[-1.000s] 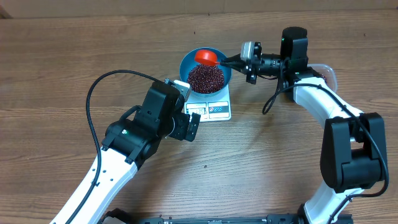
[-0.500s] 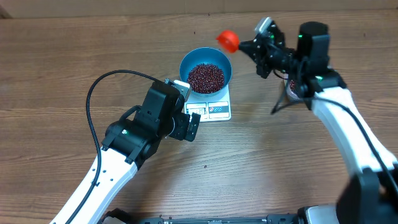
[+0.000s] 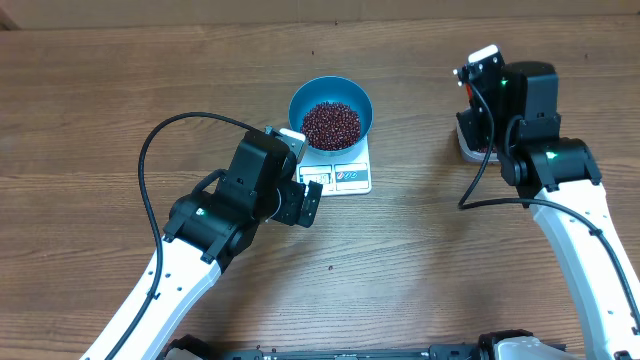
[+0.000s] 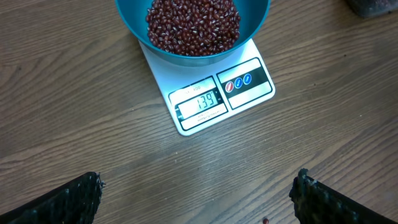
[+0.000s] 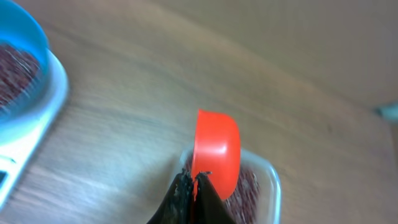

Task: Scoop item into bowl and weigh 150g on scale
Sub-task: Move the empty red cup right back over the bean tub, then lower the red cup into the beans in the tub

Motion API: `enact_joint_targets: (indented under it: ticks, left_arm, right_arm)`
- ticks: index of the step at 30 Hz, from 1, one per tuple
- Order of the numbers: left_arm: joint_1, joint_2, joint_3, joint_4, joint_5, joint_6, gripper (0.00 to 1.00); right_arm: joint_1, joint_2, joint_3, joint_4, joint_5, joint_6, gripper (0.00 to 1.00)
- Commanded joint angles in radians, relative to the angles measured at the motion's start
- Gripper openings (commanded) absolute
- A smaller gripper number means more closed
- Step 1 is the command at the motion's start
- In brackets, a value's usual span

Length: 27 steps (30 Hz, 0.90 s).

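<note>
The blue bowl (image 3: 331, 112) stands on the white scale (image 3: 345, 177), holding a heap of dark red-brown beans (image 3: 331, 125). In the left wrist view the bowl (image 4: 134, 25) and beans (image 4: 193, 25) sit at the top, and the scale (image 4: 249, 93) shows 139 on its display. My left gripper (image 4: 196, 199) hovers open just in front of the scale, with nothing between its fingers. My right gripper (image 5: 194, 183) is shut on the handle of a red scoop (image 5: 216, 152), held above a clear tub (image 5: 270, 186) of beans. That view is blurred.
The clear tub (image 3: 466, 143) sits at the right of the table, mostly hidden under my right wrist. A single loose bean (image 4: 265, 219) lies on the wood near my left gripper. The left arm's black cable (image 3: 150, 150) loops over the table to the left.
My right arm has swung the red scoop away from the bowl, to the right, and now holds it over the clear tub. The left arm has not moved.
</note>
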Motion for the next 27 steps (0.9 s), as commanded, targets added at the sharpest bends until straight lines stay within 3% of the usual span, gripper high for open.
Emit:
enact_joint_targets:
  ticks: [1, 15, 27]
  left_arm:
    - [0.002, 0.001, 0.023, 0.004, 0.011, 0.019, 1.0]
    - [0.002, 0.001, 0.023, 0.004, 0.011, 0.019, 0.99]
    - [0.002, 0.001, 0.023, 0.004, 0.011, 0.019, 0.99]
  right_arm:
    - [-0.002, 0.027, -0.003, -0.014, 0.113, 0.032, 0.04]
    - [-0.084, 0.168, -0.003, -0.02, 0.111, 0.11, 0.04]
    - [-0.305, 0.174, -0.003, -0.014, -0.274, 0.111, 0.04]
